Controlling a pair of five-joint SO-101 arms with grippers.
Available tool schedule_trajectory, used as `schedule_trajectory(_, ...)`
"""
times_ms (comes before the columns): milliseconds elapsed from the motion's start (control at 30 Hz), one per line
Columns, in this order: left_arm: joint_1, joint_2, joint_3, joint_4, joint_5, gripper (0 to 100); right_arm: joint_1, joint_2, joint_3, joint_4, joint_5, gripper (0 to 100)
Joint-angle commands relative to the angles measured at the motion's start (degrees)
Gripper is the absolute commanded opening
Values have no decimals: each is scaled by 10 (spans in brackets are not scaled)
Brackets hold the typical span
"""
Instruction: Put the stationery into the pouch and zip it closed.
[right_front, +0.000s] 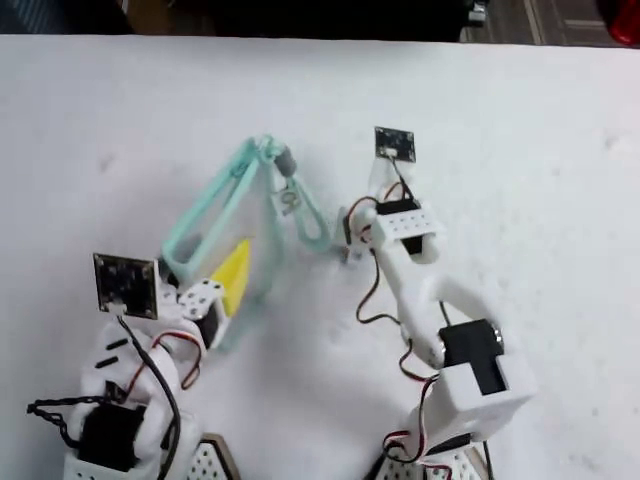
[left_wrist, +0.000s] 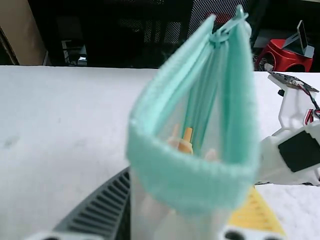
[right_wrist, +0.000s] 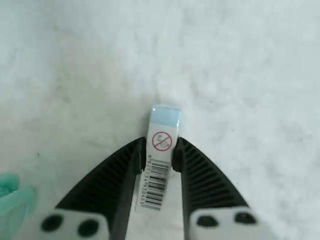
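Note:
The pouch is translucent with a mint-green rim and lies open in the middle of the table. My left gripper is shut on its near end. In the left wrist view the pouch mouth gapes between the grey finger and the yellow finger, and orange and green pens lie inside. Just right of the pouch, my right gripper is low over the table. It is shut on a white eraser in a barcoded sleeve, its pale blue tip poking out past the black fingers.
A grey zipper pull sits at the pouch's far tip, with a small ring below it. A strap loop of the pouch lies close beside the right gripper. White tabletop spreads around both arms.

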Motion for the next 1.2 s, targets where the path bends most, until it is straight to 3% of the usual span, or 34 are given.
schedule_trajectory(0, -2, -3, -3, -16, 6, 229, 7, -5, -4, -3, -2, 17)
schedule_trajectory(500, 17, -3, -7, -1, 41, 229, 30, -6, -4, 18, 0, 17)
schedule_trajectory(633, 17, -3, -7, -2, 41, 229, 36, -40, -5, 44, 91, 17)
schedule_trajectory(700, 17, -3, -7, -2, 41, 229, 34, -92, -5, 65, 135, 17)
schedule_trajectory(967, 31, -3, -4, -4, 40, 229, 16, -411, -4, 155, 152, 17)
schedule_trajectory(1167, 84, -3, 12, -3, -19, 229, -70, -671, -3, 116, 302, 17)
